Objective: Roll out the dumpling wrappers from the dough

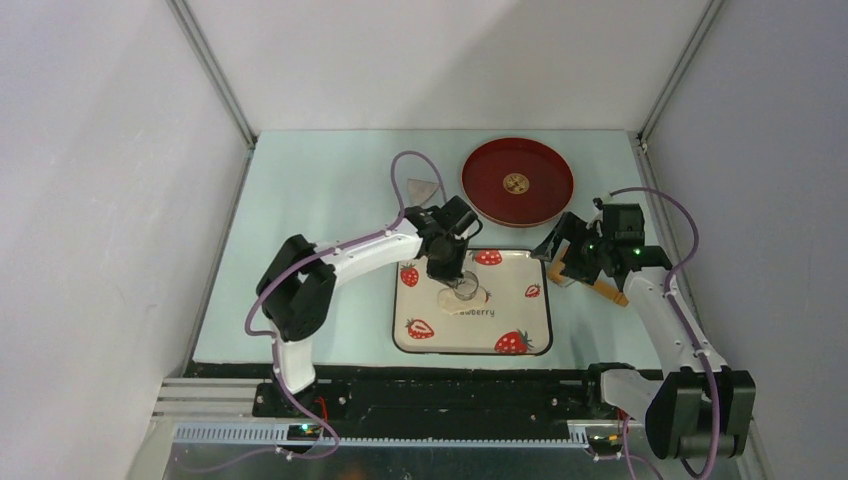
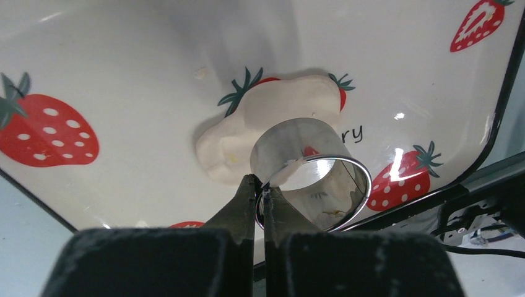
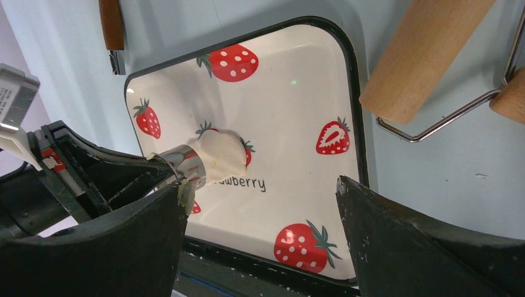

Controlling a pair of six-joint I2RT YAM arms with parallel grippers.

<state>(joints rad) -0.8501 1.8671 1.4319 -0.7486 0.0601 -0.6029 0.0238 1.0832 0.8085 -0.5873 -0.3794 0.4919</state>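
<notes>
Pinching the steel ring (image 2: 291, 143), left jaws show clearly only in wrist view.

Bright, even, diffuse illumination from above is recorded in the top view; only faint, soft shadows are noted on the table (image 1: 320, 250) beneath the arms. In the left wrist view, small glare spots are observed at centre right on the glossy tray (image 2: 124, 55), mirror reflections on the metal ring (image 2: 297, 145), and a soft grey shadow at upper centre. The fingers (image 2: 238, 213) of the left gripper (image 2: 260, 185) are blurred at the bottom edge. In the right wrist view, the fingers (image 3: 124, 247) of the right gripper (image 3: 261, 185) are soft in the lower corners, while the tray is held sharp.
</notes>
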